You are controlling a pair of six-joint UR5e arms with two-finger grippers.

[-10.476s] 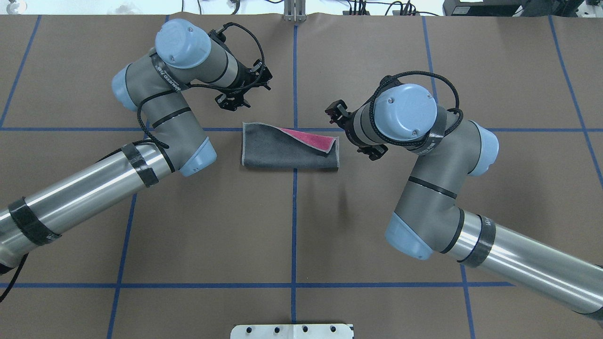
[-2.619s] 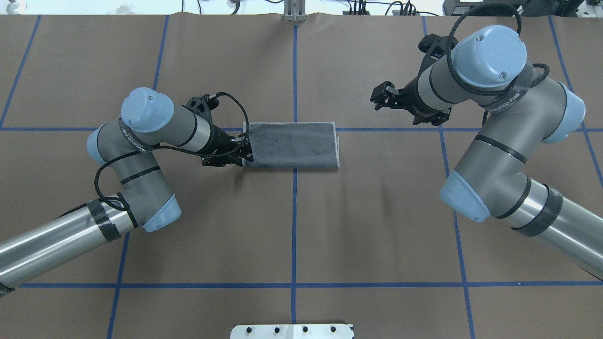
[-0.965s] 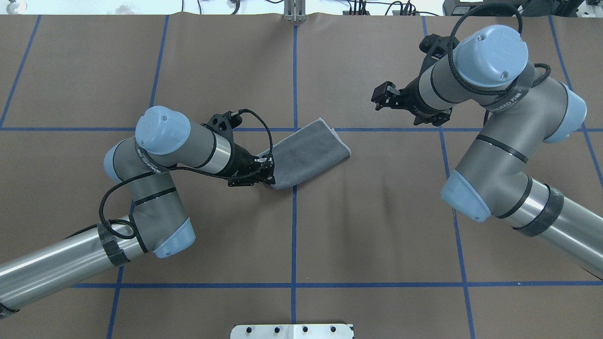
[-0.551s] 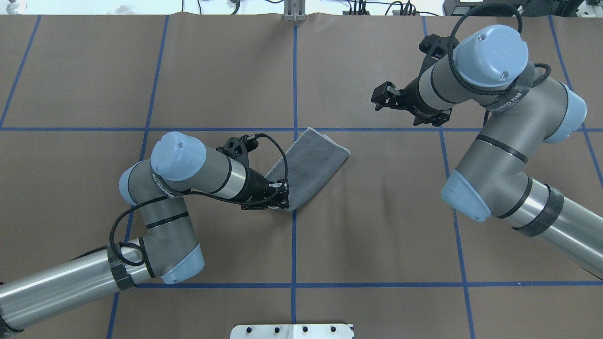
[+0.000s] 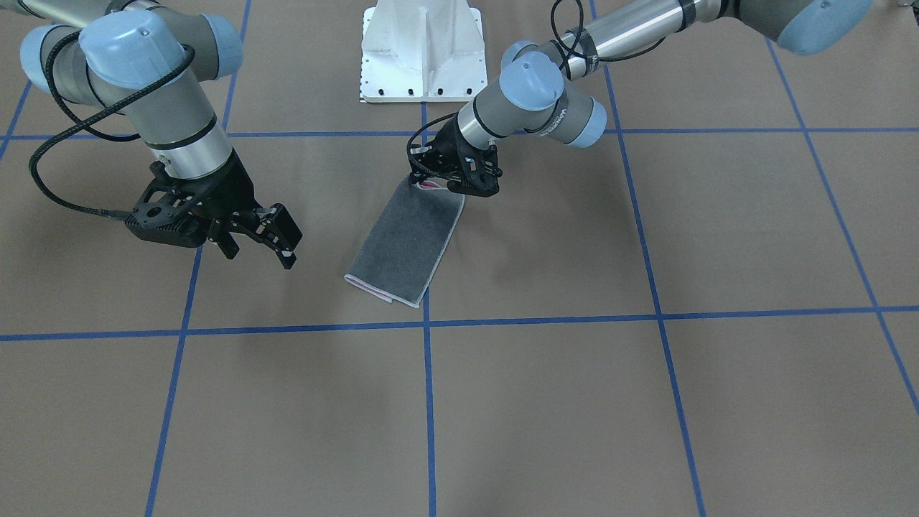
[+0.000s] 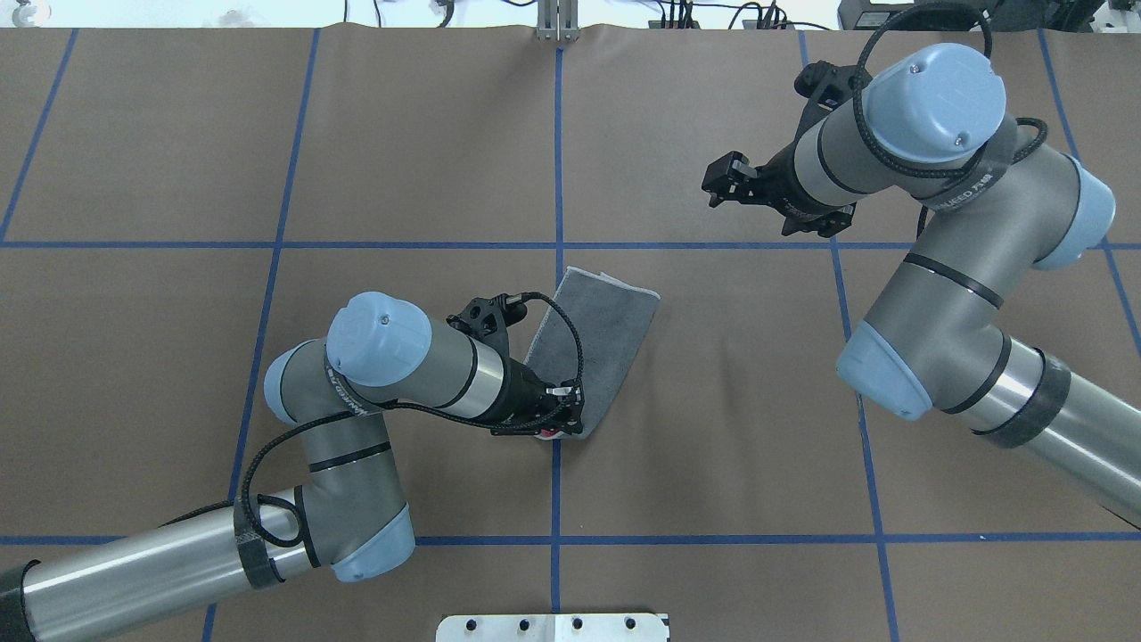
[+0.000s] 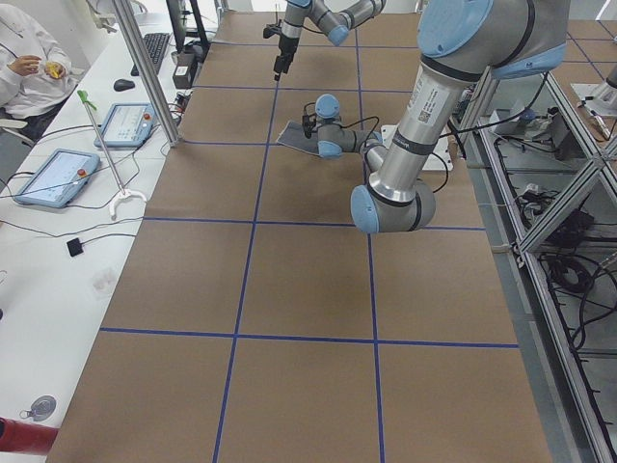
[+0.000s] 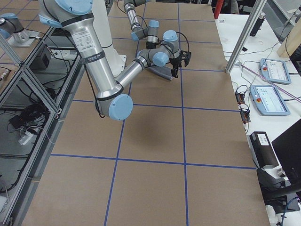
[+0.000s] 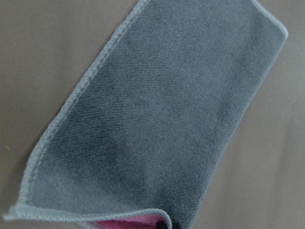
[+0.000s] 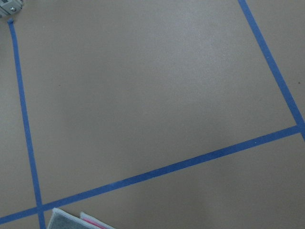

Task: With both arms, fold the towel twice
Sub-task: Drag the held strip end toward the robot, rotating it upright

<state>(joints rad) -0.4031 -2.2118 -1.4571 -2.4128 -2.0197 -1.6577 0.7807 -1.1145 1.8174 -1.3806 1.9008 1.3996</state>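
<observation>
towel (image 6: pixel 595 339): soft, light, limp, folded once | left claw (image 6: pixel 562 421): pinching its end nearer the desk (image 6: pixel 401 134)'s robot-side edge | right claw (image 6: pixel 720 184): spread, empty | best hold: hemmed corners

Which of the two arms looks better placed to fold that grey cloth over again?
Probably the left. The left gripper is shut on the end of the towel nearest the robot and could carry it over. The right gripper hangs open over bare table, apart from the towel.

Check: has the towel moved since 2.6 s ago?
Yes. The left gripper has dragged one end of the towel from along the horizontal tape line toward the robot, onto the centre line; it now lies diagonal.
</observation>
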